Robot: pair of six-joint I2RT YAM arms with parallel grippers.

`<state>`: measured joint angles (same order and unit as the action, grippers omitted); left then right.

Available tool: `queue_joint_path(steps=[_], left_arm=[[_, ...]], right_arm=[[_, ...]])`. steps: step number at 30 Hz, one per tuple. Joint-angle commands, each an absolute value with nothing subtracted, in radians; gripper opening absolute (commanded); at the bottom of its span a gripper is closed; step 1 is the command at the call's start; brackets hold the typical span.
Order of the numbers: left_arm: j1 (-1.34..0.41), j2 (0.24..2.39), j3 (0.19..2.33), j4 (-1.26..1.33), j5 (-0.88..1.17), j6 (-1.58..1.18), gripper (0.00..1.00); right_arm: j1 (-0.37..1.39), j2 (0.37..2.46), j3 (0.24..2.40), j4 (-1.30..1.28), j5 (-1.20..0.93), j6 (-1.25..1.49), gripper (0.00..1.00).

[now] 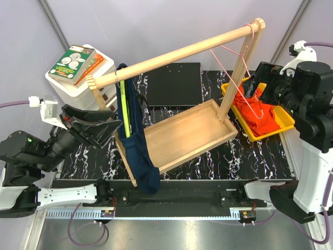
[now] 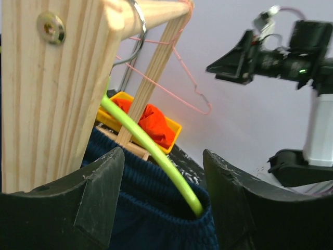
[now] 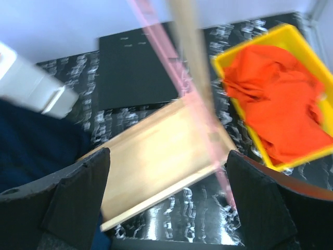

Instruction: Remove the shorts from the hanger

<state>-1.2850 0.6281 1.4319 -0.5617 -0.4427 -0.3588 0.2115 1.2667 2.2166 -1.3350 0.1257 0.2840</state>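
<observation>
The shorts nearest me are the navy pair (image 2: pixel 151 219), hanging limp from a yellow-green hanger (image 2: pixel 151 152) hooked over the 9 o'clock end of the wooden rail (image 1: pixel 177 52). Their legs drop past the near corner of the rack's base tray (image 1: pixel 182 135), which stands on the tabletop (image 1: pixel 208 161). My left end effector (image 2: pixel 162 156) is partly open with nothing in it, one finger either side of the waistband; I cannot tell whether it touches the cloth.

I judge the cloth light, soft and floppy: it will bunch and slide rather than resist. I would pinch the gathered waistband just beside the hanger and draw it off, minding that the hanger may swing or lift off the rail.

Farther out, toward 3 o'clock, my right end effector (image 3: pixel 166 166) is wide open and also empty, near the bare pink hanger (image 1: pixel 244 88). Beyond it the orange pair (image 1: pixel 255 114) lies crumpled in a yellow tray (image 1: pixel 283 122), already off.
</observation>
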Motion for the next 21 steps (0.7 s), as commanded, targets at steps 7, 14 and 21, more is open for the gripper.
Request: queue_joint_path(steps=[7,14,21], left_arm=[[-1.285,0.611,1.422,-0.594,-0.528,-0.36,0.64],[-1.285,0.566,1.425,-0.658,-0.551,-0.388,0.62],[-1.285,0.531,1.416,-0.689,-0.574,-0.402,0.61]], right_arm=[[0.987,1.555,2.581,-1.601,0.561,0.428,1.0],[1.238,1.605,2.495,-1.338,0.488,0.459,1.0],[1.449,1.692,2.526,-1.14,0.504,0.469,1.0]])
